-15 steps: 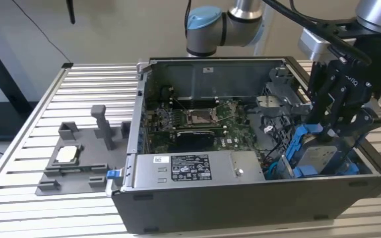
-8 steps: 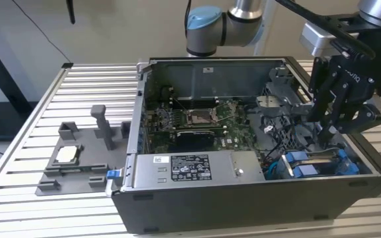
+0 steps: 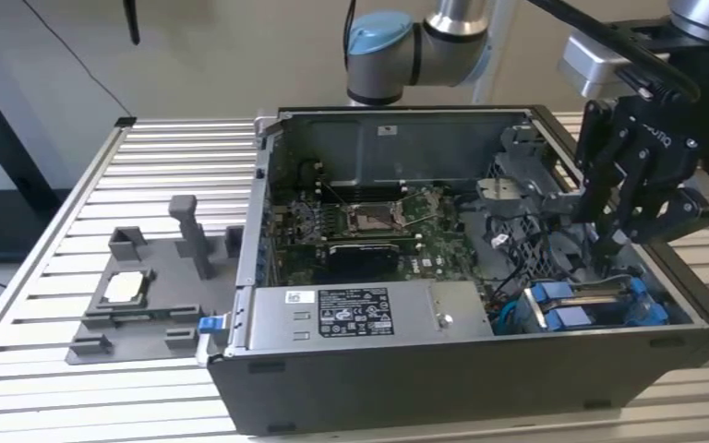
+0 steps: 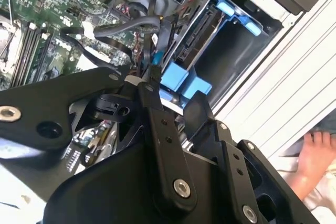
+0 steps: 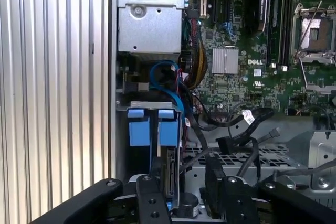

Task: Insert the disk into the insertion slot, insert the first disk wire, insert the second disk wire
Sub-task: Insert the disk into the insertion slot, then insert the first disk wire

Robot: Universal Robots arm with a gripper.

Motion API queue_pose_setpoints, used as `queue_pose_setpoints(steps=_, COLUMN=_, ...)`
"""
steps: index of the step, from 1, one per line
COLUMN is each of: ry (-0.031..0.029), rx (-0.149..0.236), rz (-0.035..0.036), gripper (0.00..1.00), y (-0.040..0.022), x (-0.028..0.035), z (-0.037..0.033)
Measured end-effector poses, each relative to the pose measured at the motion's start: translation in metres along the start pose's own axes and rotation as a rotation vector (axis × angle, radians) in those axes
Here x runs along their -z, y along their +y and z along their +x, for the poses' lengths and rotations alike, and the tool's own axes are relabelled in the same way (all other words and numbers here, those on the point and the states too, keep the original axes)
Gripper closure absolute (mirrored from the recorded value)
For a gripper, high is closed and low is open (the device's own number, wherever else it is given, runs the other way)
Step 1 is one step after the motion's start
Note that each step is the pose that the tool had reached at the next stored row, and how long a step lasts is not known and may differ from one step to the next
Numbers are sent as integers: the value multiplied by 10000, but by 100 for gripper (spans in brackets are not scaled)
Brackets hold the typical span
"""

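The gripper (image 3: 604, 254) is hanging low inside the open computer case (image 3: 453, 388), in the corner on the exterior view's right. Its two fingers (image 4: 157, 124) are standing apart with a clear gap between them, and nothing is showing clamped in that gap. In the first wrist view, one blue wire (image 5: 153, 148) is running down from a loop to just beside one finger, and several black wires (image 5: 236, 124) are lying across the metal nearby.

Just beyond the fingertips, one disk (image 4: 191, 40) is sitting on edge inside the insertion slot (image 4: 226, 66), the dark grey cage in that corner of the case. Its body is showing silver-grey, framed by a bright blue plastic carrier. Two blue tabs (image 5: 139, 128) are standing side by side at the end nearest the gripper.

Farther out, one green motherboard (image 3: 367, 221) is covering the case floor, and one long silver box (image 3: 342, 314) with a label is lying along the near wall. On the slatted table (image 3: 170, 157), on the exterior view's left, one grey tray (image 3: 133, 323) is carrying one small square chip (image 3: 126, 288). One person's hand (image 4: 315, 156) is resting outside the case in the second wrist view.
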State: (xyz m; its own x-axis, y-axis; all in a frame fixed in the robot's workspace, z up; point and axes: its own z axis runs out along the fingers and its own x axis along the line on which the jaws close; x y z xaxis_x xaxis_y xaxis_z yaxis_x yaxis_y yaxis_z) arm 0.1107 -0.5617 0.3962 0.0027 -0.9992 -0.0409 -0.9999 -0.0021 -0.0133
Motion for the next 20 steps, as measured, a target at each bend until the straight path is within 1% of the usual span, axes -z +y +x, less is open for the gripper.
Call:
queue_pose_setpoints(steps=2, ry=1, rx=-1, rz=7, gripper=54, y=1, x=0, z=-1)
queue_pose_setpoints(steps=3, ry=1, rx=3, rz=66, gripper=54, y=3, x=0, z=-4)
queue_pose_setpoints(steps=4, ry=1, rx=18, rz=201, gripper=54, y=4, x=0, z=-7)
queue_pose_setpoints(steps=7, ry=-4, rx=72, rz=732, gripper=54, y=3, x=0, z=-18)
queue_pose_setpoints(steps=8, ry=-6, rx=93, rz=888, gripper=54, y=3, x=-1, z=-27)
queue_pose_setpoints(steps=9, ry=-8, rx=114, rz=984, gripper=54, y=3, x=-3, z=-44)
queue_pose_setpoints(steps=13, ry=-13, rx=255, rz=1259, gripper=54, y=3, x=-19, z=-116)
queue_pose_setpoints(steps=16, ry=-24, rx=424, rz=1434, gripper=54, y=3, x=-47, z=-162)
queue_pose_setpoints(steps=18, ry=-31, rx=553, rz=1517, gripper=54, y=4, x=-69, z=-188)
queue_pose_setpoints(steps=20, ry=-40, rx=720, rz=1577, gripper=54, y=4, x=-92, z=-208)
